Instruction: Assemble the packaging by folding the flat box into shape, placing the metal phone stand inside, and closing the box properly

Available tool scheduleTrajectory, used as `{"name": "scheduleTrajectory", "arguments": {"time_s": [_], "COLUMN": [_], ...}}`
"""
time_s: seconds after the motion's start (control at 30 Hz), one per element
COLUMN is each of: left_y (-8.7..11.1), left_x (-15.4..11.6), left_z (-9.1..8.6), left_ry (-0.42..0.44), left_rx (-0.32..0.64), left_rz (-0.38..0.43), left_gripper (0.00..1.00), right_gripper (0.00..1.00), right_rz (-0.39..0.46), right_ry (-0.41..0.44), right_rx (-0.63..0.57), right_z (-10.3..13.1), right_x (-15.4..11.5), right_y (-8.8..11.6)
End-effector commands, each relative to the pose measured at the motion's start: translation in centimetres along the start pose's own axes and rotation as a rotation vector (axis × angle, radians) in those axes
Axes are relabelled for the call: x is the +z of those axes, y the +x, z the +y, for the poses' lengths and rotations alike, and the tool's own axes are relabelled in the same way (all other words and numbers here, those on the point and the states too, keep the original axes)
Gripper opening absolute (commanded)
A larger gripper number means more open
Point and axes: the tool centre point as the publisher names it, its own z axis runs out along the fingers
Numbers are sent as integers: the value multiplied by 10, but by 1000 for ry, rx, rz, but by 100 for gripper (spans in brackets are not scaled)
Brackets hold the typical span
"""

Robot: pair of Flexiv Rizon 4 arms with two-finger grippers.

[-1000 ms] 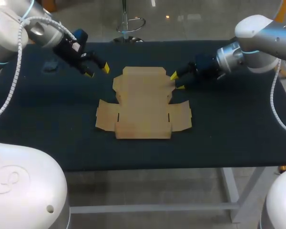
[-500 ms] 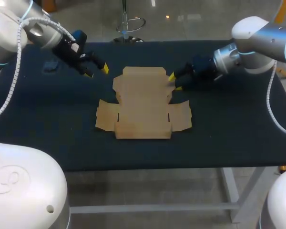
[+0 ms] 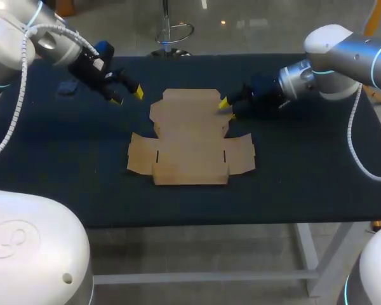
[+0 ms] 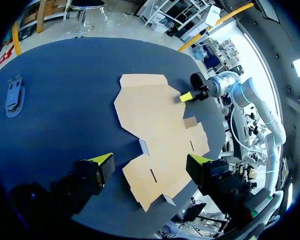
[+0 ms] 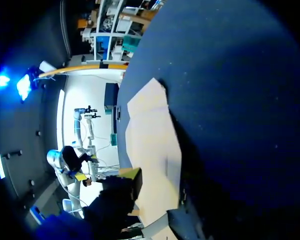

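Note:
The flat brown cardboard box (image 3: 189, 136) lies unfolded in the middle of the black table, also shown in the left wrist view (image 4: 157, 132) and the right wrist view (image 5: 152, 135). My left gripper (image 3: 127, 95) hangs open above the table behind and left of the box, holding nothing (image 4: 150, 160). My right gripper (image 3: 228, 108) is at the box's far right edge, its yellow tips still apart; one tip (image 4: 186, 96) rests over the cardboard. The grey metal phone stand (image 3: 66, 88) lies at the table's far left (image 4: 14, 95).
The black table (image 3: 317, 165) has bare surface to the right of the box and in front of it. Its front edge runs well in front of the box.
My right gripper has slid left onto the box's far right edge and its fingers have narrowed. The left arm and the box have hardly moved.

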Motion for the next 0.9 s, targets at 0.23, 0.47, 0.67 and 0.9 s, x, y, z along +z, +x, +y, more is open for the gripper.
{"name": "scheduleTrajectory", "arguments": {"time_s": [0.23,0.47,0.67,0.9], "left_y": [-1,-5,-4,2], "left_x": [0,3,5,4], "left_z": [3,5,5,8], "left_ry": [-32,-53,-24,127], "left_rx": [15,75,154,267], "left_rz": [20,85,108,74], "left_gripper": [100,100,100,100], "right_gripper": [19,0,0,0], "right_rz": [73,109,148,213], "right_ry": [-4,-30,-49,-56], "right_rx": [-79,-144,-196,-268], "right_z": [6,1,-1,-6], "right_x": [14,9,1,-8], "right_y": [-8,4,17,40]}}
